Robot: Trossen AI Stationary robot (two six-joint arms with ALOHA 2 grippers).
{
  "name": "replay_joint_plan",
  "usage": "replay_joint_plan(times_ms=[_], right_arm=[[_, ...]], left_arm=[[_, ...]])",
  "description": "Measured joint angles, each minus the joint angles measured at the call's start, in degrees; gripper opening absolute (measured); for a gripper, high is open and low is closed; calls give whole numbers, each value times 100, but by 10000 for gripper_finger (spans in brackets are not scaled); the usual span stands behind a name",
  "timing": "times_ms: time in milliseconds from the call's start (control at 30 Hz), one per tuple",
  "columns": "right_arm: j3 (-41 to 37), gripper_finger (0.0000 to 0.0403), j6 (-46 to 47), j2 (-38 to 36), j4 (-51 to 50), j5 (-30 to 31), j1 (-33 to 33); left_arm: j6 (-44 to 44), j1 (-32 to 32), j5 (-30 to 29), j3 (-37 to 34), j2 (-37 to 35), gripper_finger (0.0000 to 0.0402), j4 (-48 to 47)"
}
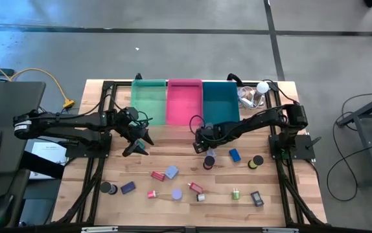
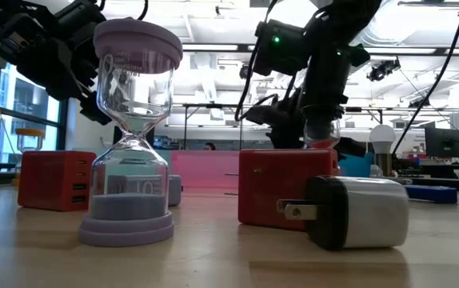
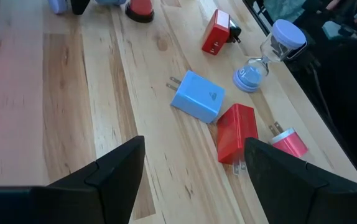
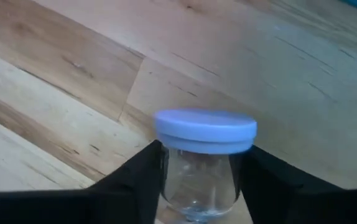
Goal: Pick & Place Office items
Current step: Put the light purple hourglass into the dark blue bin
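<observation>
A clear glass hourglass with a pale blue round cap (image 4: 204, 163) stands between the two dark jaws of the right gripper (image 4: 197, 180). Each jaw lies against one side of the glass body just under the cap, so they look clamped on it, though whether it rests on the surface or hangs clear of it cannot be told. From above, this gripper (image 1: 207, 150) is near the middle of the light wooden slatted surface (image 1: 173, 145), in front of the pink bin (image 1: 184, 100) and the teal bin (image 1: 220, 98).

The left gripper (image 3: 194, 177) hangs above bare planks with its jaws apart and nothing between them. Just beyond it lie a light blue plug adapter block (image 3: 197, 96) and a red plug adapter block (image 3: 236, 132), touching at a corner. Farther off stands a lavender-capped hourglass (image 3: 272, 53).
</observation>
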Motion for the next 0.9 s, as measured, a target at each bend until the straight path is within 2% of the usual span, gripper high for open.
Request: replay_joint_plan(times_ms=[33, 233, 433, 667, 800, 900], right_arm=[[-3, 154, -72, -13, 1, -2, 0], [-16, 154, -315, -50, 21, 4, 0], [-20, 154, -579, -281, 169, 273, 61], [-11, 154, -916, -1215, 354, 692, 161], [-9, 154, -1287, -1861, 382, 1233, 297], [-9, 154, -1774, -2288, 278, 1988, 420]], left_arm=[[0, 1, -1, 0, 0, 268, 1], [0, 2, -1, 0, 0, 268, 3], [-8, 2, -1, 0, 0, 268, 8], [-32, 2, -1, 0, 0, 268, 43], [-127, 5, -2, 0, 0, 268, 97], [-225, 9, -3, 0, 0, 268, 170]])
